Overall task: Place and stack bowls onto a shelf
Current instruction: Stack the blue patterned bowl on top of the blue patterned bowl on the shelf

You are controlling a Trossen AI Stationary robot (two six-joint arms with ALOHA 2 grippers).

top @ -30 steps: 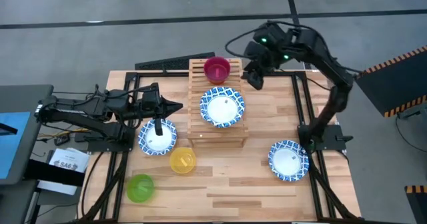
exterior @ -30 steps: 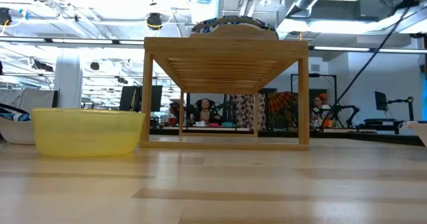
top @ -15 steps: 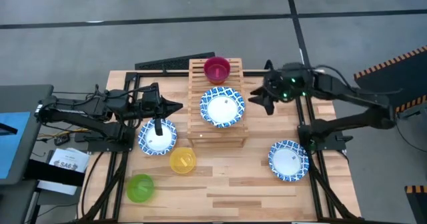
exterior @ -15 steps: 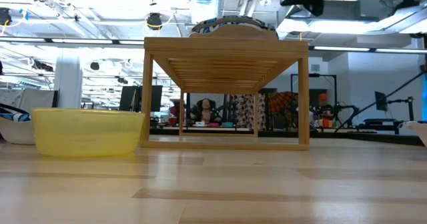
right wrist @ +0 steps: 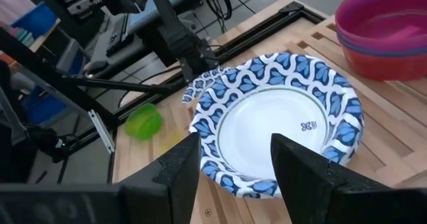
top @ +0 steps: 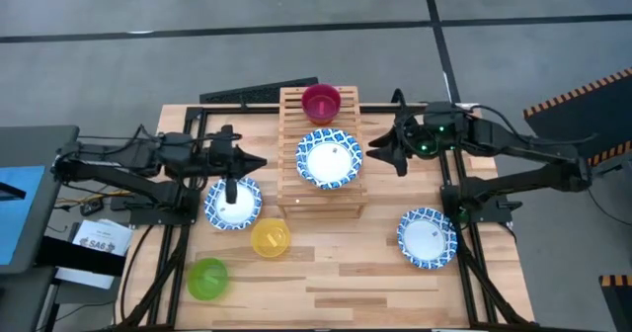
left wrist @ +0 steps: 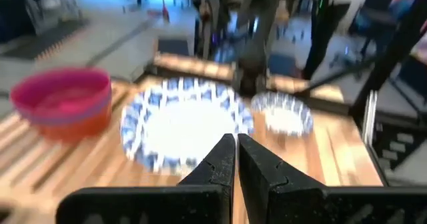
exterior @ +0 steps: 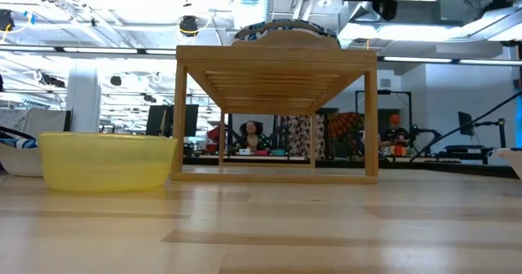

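The wooden slatted shelf (top: 323,199) stands mid-table. On it rest a white bowl with a blue patterned rim (top: 329,160) and, toward the far end, a pink bowl (top: 321,102) nested on other small ones. Two more blue-rimmed bowls sit on the table, one left of the shelf (top: 233,203) and one at the right (top: 427,237). A yellow bowl (top: 270,237) and a green bowl (top: 207,278) lie near the front left. My left gripper (top: 263,161) is shut and hovers left of the shelf. My right gripper (right wrist: 230,174) is open, just right of the shelf's blue-rimmed bowl (right wrist: 280,117).
Black frame rails run along the table's left, right and far edges (top: 449,154). Bare wood lies in front of the shelf (top: 336,273). In the low view the shelf (exterior: 277,115) stands on legs with open space beneath, and the yellow bowl (exterior: 106,160) sits to its left.
My right arm has swung from above the shelf's far right corner toward the near edge and down. Its gripper now sits level beside the shelf's right side, pointing left at the blue-rimmed bowl. No bowl has moved.
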